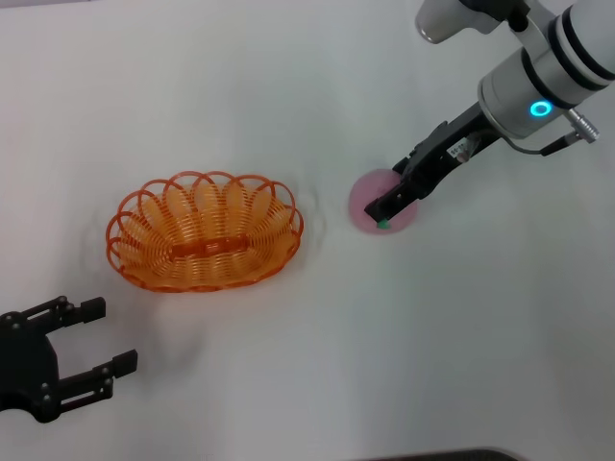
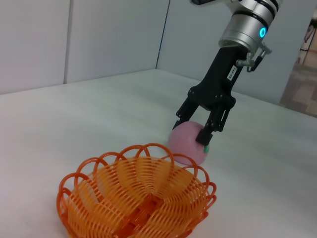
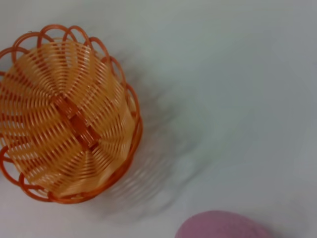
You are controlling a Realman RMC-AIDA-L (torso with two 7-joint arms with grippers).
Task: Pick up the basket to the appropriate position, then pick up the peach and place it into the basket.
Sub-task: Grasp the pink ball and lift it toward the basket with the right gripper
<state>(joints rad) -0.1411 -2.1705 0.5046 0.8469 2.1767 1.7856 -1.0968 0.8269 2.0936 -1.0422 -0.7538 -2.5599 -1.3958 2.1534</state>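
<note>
The orange wire basket [image 1: 279, 230] stands upright and empty on the white table, left of centre; it also shows in the left wrist view [image 2: 138, 198] and the right wrist view [image 3: 64, 134]. The pink peach [image 1: 365, 204] rests on the table to the basket's right, its green spot facing the front. My right gripper [image 1: 382, 213] is down at the peach [image 2: 185, 141], open, with one black finger on either side of its top. A strip of the peach [image 3: 223, 225] fills the lower edge of the right wrist view. My left gripper [image 1: 110, 336] is open near the front left corner.
The white table [image 1: 307, 384] carries nothing else. A pale wall [image 2: 99, 34] stands behind the far table edge in the left wrist view.
</note>
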